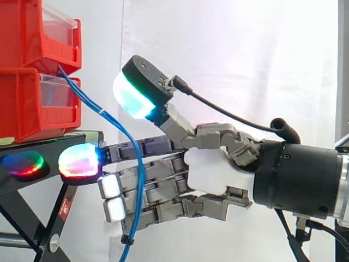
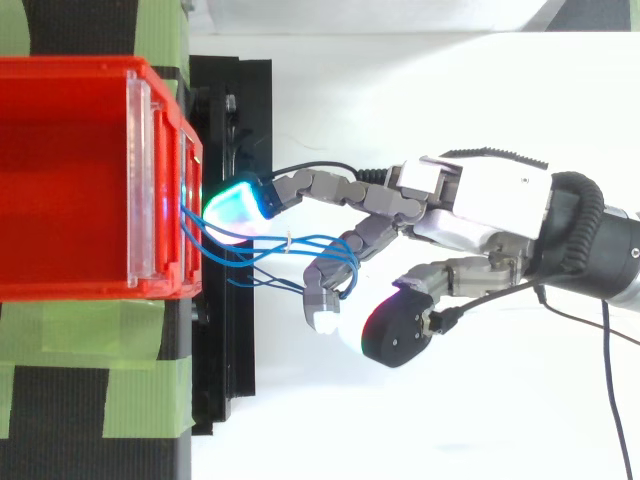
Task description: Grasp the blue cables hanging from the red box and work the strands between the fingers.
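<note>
Side view: cables [image 1: 131, 136] drop from box [image 1: 27, 109] at 10 o'clock, long axis 11 to 6, crossing the fingers [image 1: 158, 174] near their tips. Hand [image 1: 210, 169] reaches toward 9, fingers spread and nearly straight, thumb up at 12, nothing pinched.

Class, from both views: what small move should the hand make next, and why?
Probably lower the thumb onto the blue cables, pinching them against the fingers. The cables hang from the red bin across the hand's straight fingers, while the thumb stands raised, clear of them.
</note>
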